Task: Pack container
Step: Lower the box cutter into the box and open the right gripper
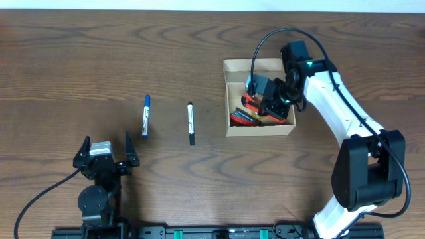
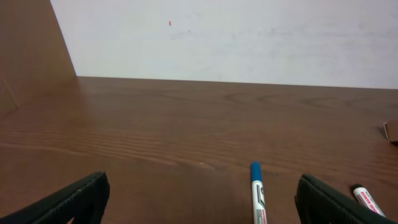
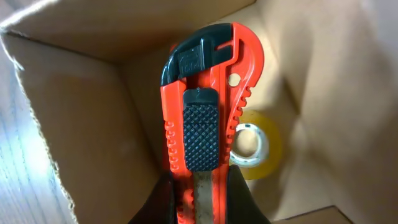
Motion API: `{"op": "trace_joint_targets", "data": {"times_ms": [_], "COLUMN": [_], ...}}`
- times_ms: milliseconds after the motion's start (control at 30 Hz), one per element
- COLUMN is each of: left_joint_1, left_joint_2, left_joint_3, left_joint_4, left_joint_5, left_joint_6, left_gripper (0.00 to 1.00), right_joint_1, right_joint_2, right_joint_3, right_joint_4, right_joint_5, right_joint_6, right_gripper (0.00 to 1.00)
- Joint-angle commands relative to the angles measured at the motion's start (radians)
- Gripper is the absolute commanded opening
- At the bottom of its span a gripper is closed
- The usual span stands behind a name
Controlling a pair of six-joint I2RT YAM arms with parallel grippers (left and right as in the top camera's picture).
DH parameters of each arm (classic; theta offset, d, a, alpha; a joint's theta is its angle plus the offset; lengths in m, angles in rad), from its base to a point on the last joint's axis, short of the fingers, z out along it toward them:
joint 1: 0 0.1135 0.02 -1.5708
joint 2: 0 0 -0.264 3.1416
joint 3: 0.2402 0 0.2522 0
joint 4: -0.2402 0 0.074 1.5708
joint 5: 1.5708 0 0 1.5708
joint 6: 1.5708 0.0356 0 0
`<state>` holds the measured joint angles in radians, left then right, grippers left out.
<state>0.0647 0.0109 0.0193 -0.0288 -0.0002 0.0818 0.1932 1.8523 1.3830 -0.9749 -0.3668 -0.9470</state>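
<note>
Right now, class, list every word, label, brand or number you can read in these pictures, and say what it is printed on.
Nothing reads clearly.
blue marker: label print, too small to read.
black-capped marker: reddish lettering, blurred.
orange utility knife: raised mark on its dark tip, illegible.
container: no print visible.

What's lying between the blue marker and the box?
A black marker, lying parallel to the blue marker; the rest is bare table up to the box. The overhead view shows it.
</note>
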Motion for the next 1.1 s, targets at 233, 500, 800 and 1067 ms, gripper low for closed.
{"op": "trace_joint_targets", "data": {"times_ms": [233, 500, 800, 1067], "left_joint_1": [0.005, 0.005, 0.005, 0.005], "left_joint_2": [-0.007, -0.007, -0.007, -0.007], "left_joint_3": [-0.015, -0.015, -0.015, -0.015], "left_joint_4": [-0.048, -0.048, -0.048, -0.048], "left_joint_5": [-0.002, -0.002, -0.002, -0.002], "left_joint_6": [-0.004, -0.003, -0.003, -0.003], "left_gripper": [0.95, 0.95, 0.95, 0.95], "right_joint_1": [0.008, 0.008, 0.008, 0.008], "right_joint_2": [0.007, 0.007, 0.007, 0.007], "right_joint_3": [-0.061, -0.085, -0.086, -0.086], "right_joint_4": [0.048, 0.076, 0.099, 0.111], "right_joint_5": [-0.019, -0.019, -0.018, -0.014], "right_joint_6": [0.012, 0.037, 0.072, 0.08], "right_gripper": [0.01, 0.01, 0.23, 0.35]}}
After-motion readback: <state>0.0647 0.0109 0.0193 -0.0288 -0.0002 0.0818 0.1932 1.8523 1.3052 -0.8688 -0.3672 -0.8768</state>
